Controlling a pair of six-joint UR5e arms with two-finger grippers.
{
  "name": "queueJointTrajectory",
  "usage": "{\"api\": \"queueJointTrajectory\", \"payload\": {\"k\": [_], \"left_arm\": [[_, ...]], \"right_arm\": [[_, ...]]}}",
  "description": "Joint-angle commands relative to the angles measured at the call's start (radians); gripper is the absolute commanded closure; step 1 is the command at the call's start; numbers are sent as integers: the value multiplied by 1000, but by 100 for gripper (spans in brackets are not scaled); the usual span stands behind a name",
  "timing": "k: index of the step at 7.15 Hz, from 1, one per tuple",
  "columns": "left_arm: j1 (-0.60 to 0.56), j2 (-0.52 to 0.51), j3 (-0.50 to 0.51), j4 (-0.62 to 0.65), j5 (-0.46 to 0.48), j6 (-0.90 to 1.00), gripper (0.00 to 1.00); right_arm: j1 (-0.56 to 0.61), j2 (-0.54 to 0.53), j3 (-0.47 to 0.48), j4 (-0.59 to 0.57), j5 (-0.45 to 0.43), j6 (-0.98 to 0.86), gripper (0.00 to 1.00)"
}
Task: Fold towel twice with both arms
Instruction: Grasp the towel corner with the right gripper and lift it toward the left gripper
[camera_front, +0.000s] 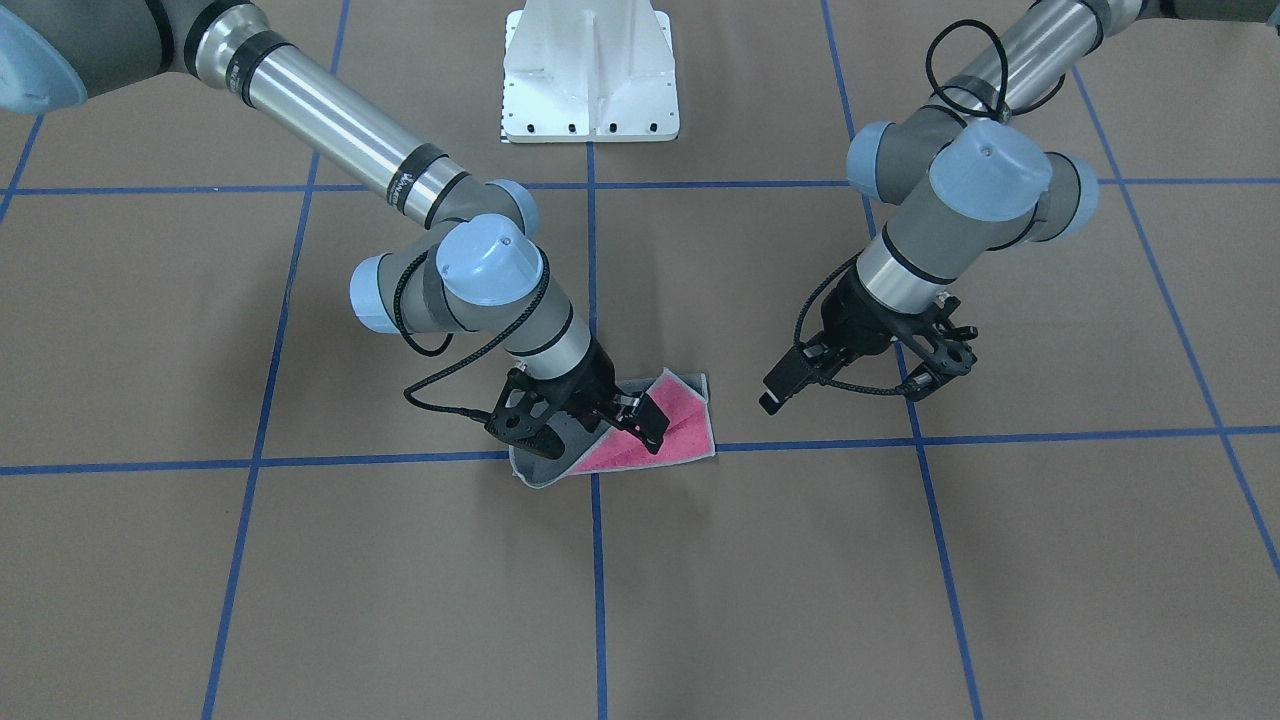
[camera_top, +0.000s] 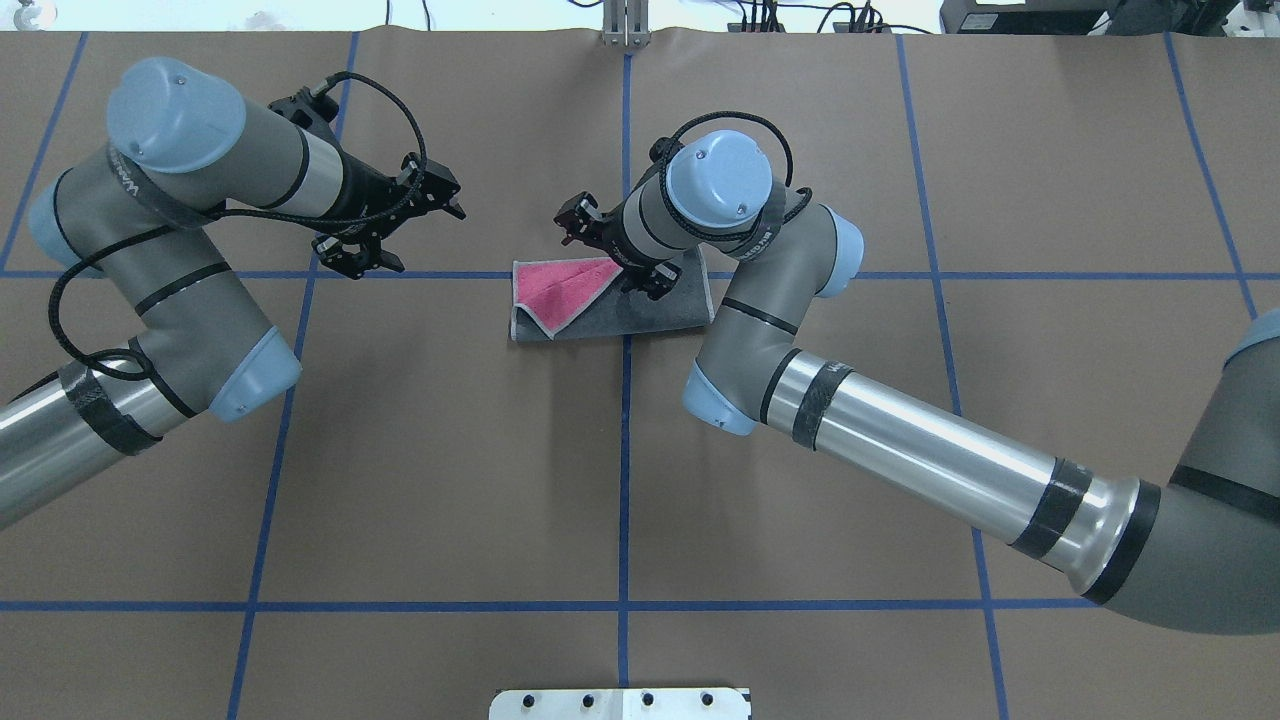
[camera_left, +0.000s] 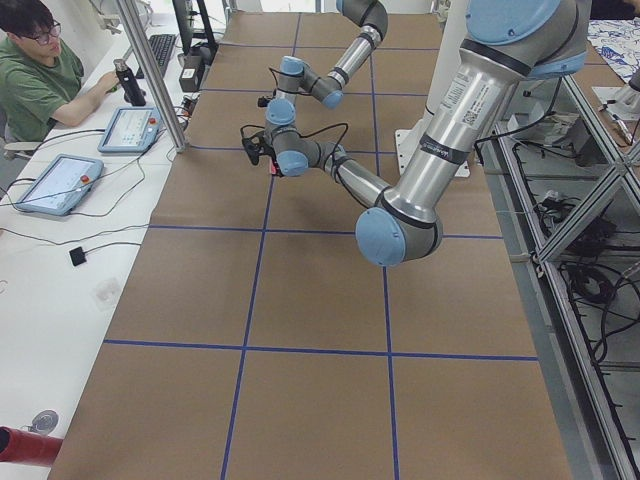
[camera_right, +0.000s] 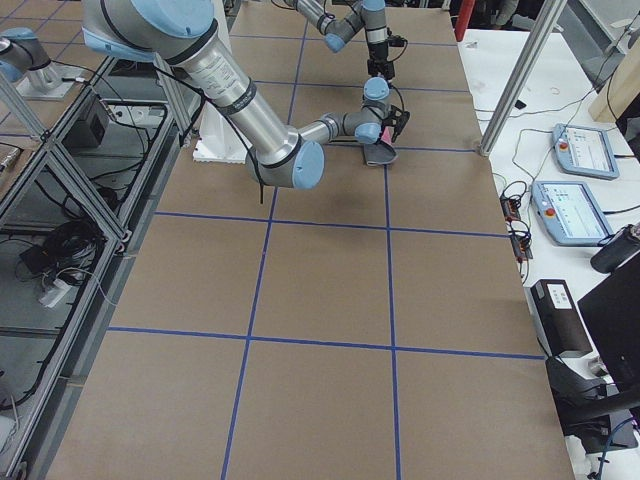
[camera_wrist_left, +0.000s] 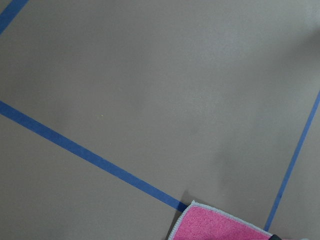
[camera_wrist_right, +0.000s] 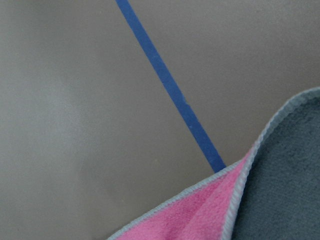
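Partly folded towel (camera_top: 600, 312) on the paper-covered bench (camera_top: 420, 470), about midway between the left and right ends and nearer the operators' edge than the robot's edge, over a crossing of blue tape lines (camera_top: 940, 275). Dark grey face up over most of the cloth, a pink triangle exposed toward the left end, light grey edging around both. Right gripper (camera_top: 605, 258) low over the towel, fingers spread apart on either side of a raised fold, not visibly pinching cloth. Left gripper (camera_top: 405, 228) above bare bench toward the left end, apart from the towel, fingers spread with nothing between them. In the right wrist view, grey flap lifted off the pink layer.
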Motion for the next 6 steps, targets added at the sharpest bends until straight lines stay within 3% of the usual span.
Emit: {"api": "queueJointTrajectory", "payload": {"k": [1,6], "left_arm": [[-7,2,-1,0,-7,2,0],[-8,2,-17,1,-16,-3,0]], "right_arm": [[-12,3,-9,0,-10,-1,1],[32,32,-37,2,-10,-4,1]]}}
